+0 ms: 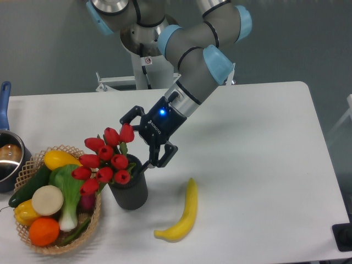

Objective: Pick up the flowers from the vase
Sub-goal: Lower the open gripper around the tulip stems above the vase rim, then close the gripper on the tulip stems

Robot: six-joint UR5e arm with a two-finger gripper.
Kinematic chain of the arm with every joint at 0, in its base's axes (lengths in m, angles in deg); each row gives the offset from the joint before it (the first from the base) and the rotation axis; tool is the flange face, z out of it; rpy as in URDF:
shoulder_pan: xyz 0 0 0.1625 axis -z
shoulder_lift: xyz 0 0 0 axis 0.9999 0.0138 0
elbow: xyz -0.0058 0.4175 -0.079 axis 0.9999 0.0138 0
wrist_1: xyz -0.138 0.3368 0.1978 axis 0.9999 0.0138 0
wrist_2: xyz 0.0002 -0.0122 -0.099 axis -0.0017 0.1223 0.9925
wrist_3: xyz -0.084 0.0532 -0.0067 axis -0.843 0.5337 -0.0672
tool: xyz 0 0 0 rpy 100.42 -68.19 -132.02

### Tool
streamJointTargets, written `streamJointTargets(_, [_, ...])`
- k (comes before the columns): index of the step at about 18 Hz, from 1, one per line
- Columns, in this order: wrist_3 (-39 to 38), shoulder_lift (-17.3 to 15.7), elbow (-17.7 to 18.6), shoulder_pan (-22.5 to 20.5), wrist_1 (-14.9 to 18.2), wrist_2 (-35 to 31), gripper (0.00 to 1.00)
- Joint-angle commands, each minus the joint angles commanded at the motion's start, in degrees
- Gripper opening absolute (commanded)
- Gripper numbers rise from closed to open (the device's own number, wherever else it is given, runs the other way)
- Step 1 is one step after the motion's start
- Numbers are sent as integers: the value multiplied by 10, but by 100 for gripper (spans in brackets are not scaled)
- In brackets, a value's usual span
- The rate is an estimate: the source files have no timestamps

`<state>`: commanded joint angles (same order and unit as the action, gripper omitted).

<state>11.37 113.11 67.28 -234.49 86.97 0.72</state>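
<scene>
The flowers (105, 158), red closed tulip buds with green leaves, stand in the vase (130, 193), a short dark ribbed cylinder at the table's front left, and lean left over the basket. My gripper (137, 143) reaches in from the upper right, low over the vase's rim. It is open: one finger (127, 116) lies above and behind the top bud, the other (160, 156) beside the vase's right rim. The rightmost buds sit between the fingers, and I cannot tell whether they are touched. The stems are hidden inside the vase.
A wicker basket (34, 160) with vegetables and fruit, among them a green leafy vegetable (69, 193) and an orange (44, 231), stands just left of the vase. A steel pot (7, 159) with a blue handle sits at the left edge. A banana (183, 215) lies right of the vase.
</scene>
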Motion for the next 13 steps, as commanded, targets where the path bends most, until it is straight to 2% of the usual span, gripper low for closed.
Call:
streamJointTargets(5, [-1, 14, -5, 18, -19, 0, 100])
streamJointTargets(13, [1, 21, -6, 27, -20, -3, 100])
